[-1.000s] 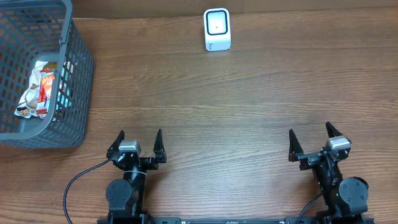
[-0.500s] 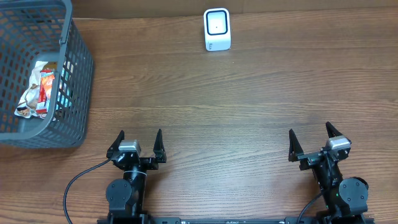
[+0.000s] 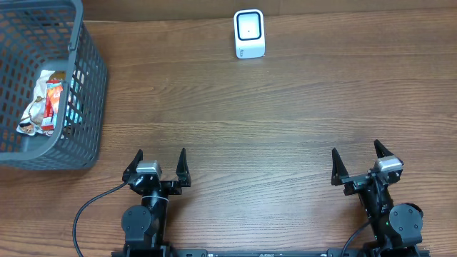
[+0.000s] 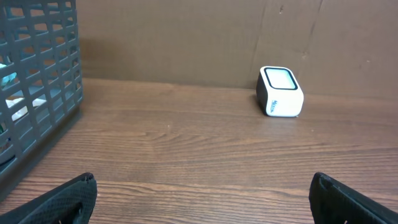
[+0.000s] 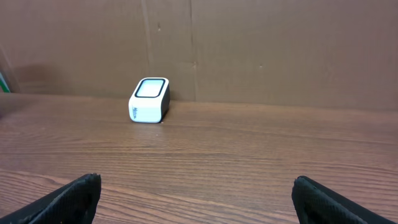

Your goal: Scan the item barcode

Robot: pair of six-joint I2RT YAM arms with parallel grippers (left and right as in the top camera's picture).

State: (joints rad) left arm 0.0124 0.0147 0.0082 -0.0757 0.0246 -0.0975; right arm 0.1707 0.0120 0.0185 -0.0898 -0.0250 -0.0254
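So far nothing of the task looks done. The left gripper (image 3: pixel 160 155) and right gripper (image 3: pixel 356 151) both stand wide open and empty, well apart. The item, a crinkled snack packet (image 3: pixel 44 100), lies in the grey basket (image 3: pixel 93 93), ahead and well to the left of the left gripper. The white scanner (image 3: pixel 249 33) stands far ahead, between the two. Picking out the packet and showing its barcode to the scanner remain.

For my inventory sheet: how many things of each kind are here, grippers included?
Grey basket: 1
White scanner: 1
Snack packet in the basket: at least 1
Grippers: 2, left gripper and right gripper
Total: at least 5
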